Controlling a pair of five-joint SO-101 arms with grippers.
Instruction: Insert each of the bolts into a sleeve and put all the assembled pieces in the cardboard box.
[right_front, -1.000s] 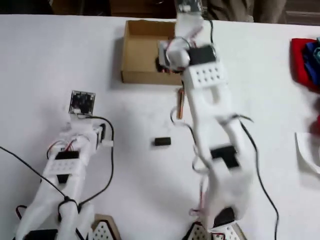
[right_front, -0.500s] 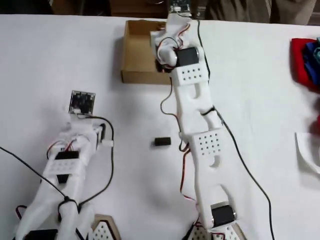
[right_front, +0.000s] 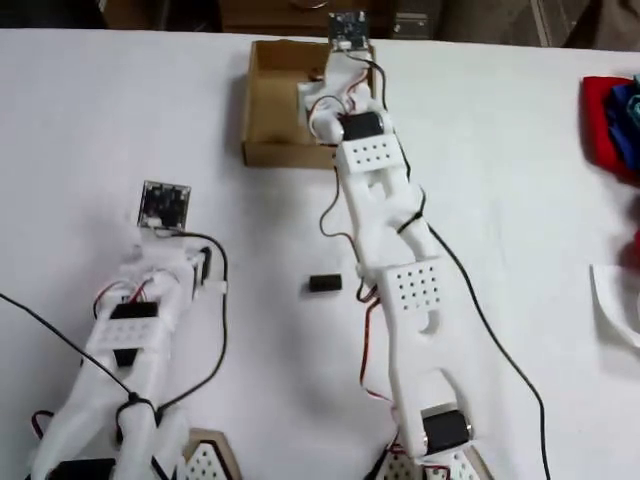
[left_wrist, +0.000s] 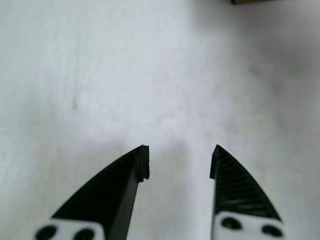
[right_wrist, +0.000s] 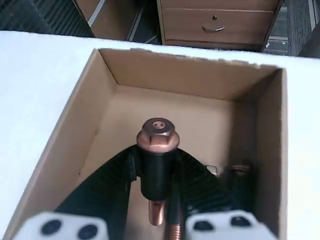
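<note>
This looks like a work room or a lab for robots, not a home. On the big white table (right_front: 120, 100) stand a left robot arm (right_front: 130, 330) and a right robot arm (right_front: 415, 300), with loose wires (right_front: 224, 300) and a bare little circuit board (right_front: 165, 205) on show, and a plain cardboard box (right_front: 265, 110) sits near the table's far edge. Behind the table stands a brown wooden chest of drawers (right_wrist: 215, 20), like in an office.

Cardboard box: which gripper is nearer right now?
Right. The right gripper hangs over the inside of the cardboard box, shut on a bolt-and-sleeve piece. The left gripper, open, is over bare table, well short of the box.
</note>
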